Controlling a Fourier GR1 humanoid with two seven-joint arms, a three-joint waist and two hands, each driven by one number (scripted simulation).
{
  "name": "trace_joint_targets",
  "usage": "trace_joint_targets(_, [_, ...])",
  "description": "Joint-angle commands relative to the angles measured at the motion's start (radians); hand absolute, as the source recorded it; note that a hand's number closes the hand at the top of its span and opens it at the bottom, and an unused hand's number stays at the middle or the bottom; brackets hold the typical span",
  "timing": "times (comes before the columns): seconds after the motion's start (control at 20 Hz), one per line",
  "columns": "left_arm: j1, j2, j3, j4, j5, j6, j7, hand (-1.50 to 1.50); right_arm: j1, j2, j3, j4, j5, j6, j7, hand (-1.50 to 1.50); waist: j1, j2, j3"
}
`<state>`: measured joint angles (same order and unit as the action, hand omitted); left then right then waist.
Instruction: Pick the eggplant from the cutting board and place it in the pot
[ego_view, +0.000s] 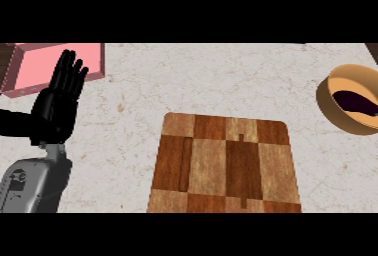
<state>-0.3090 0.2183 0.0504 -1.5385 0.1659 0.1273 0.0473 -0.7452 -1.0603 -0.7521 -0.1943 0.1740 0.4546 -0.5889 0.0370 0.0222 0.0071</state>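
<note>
The eggplant (357, 101) is seen as a dark purple shape lying inside the pot (334, 102), a tan, round vessel at the right edge of the head view, partly cut off by that edge. It is held by nothing and appears to rest on the pot's inner floor. The cutting board (225, 165), a chequered wooden slab in the lower middle of the view, is shown well apart from the pot, and nothing is seen lying on it. From this the task is judged to be done, or all but done — the eggplant is off the board and in the pot, and no placing step is left as far as can be seen.

The left hand (57, 102) is shown at the left of the view, near the edge, with its fingers held straight and pointing upward; nothing is held in it, and it is taken to be resting. The right hand is not shown in the view, so nothing can be said of its fingers.

A pink box (55, 62) is seen at the upper left, partly behind the left hand. The pale speckled counter (214, 80) is seen beneath all these things.
</note>
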Motion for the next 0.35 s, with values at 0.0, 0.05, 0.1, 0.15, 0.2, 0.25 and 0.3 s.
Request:
trace_joint_targets(0.0, [-0.013,-0.009,-0.019,-0.044,-0.006,0.014,0.046,0.0,0.059,-0.029,-0.025,0.029,-0.018,0.027,-0.044,-1.5,0.006,-0.001,0.003])
trace_joint_targets(0.05, [0.007,0.005,0.011,-0.005,0.009,-0.013,-0.018,0.0,0.073,-0.05,-0.025,0.025,-0.018,0.061,-0.059,-1.5,0.003,0.003,0.002])
trace_joint_targets(0.1, [-0.035,0.003,0.015,0.002,0.011,0.004,0.026,0.0,0.068,-0.047,-0.013,0.021,-0.007,0.051,-0.05,-1.5,0.003,0.003,0.002])
trace_joint_targets(0.15, [0.004,-0.006,-0.001,-0.002,-0.001,0.001,0.005,0.0,0.068,-0.064,-0.031,0.031,-0.022,0.054,-0.042,-1.5,0.01,0.006,0.004])
trace_joint_targets(0.2, [0.035,-0.001,0.001,-0.017,0.011,-0.02,-0.009,0.0,0.077,-0.073,-0.034,0.031,-0.024,0.062,-0.045,-1.5,0.014,0.002,0.003])
trace_joint_targets(0.25, [0.006,-0.02,0.003,0.026,-0.007,0.002,-0.046,0.0,0.09,-0.085,-0.037,0.034,-0.028,0.085,-0.047,-1.5,-0.004,0.006,0.003])
trace_joint_targets(0.3, [-0.003,-0.006,0.008,0.003,0.012,-0.01,-0.011,0.0,0.089,-0.088,-0.04,0.034,-0.029,0.069,-0.041,-1.5,0.008,0.008,0.005])
